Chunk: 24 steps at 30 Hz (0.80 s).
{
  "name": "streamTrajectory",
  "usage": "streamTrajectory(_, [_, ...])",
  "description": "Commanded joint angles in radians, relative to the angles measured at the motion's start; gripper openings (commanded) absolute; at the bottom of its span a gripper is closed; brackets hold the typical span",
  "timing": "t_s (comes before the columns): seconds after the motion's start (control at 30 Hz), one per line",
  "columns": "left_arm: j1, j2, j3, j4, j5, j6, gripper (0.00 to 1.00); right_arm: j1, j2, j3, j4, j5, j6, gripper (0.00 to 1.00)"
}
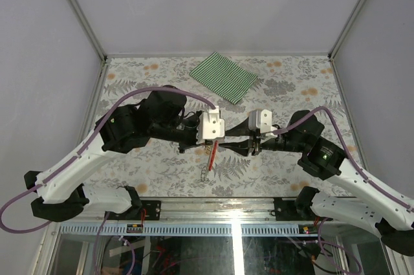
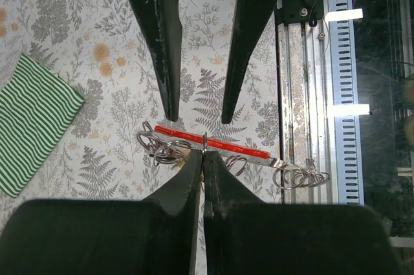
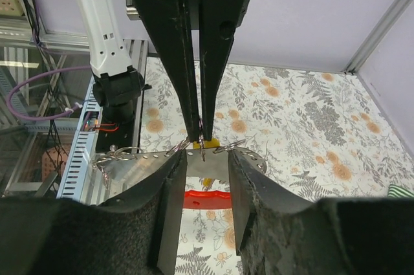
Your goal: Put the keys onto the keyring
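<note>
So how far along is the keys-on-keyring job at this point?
Done: the keyring is pinched by the left gripper, jaws shut. In hand: the right gripper faces it, jaws apart; a yellow key head shows at the pinch. Remaining: no key visibly threaded; other keys unseen.

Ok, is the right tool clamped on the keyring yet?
No, the right tool stands open, its tips short of the keyring.

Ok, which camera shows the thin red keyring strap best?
The left wrist view: the thin red keyring strap shows nearly full length, with silver rings at both ends. Right wrist shows only a short red piece; top external only a small sliver.
</note>
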Motion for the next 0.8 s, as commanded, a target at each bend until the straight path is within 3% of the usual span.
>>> streamTrajectory(0.0, [-0.019,0.003,0.042,0.004,-0.036,0.033,0.0,0.002,0.004,-0.004,0.1,-0.029,0.004,0.39])
streamTrajectory(0.77, [-0.04,0.005,0.048,0.025,-0.052,0.034,0.0,0.003,0.056,0.0,0.062,-0.064,-0.021,0.28])
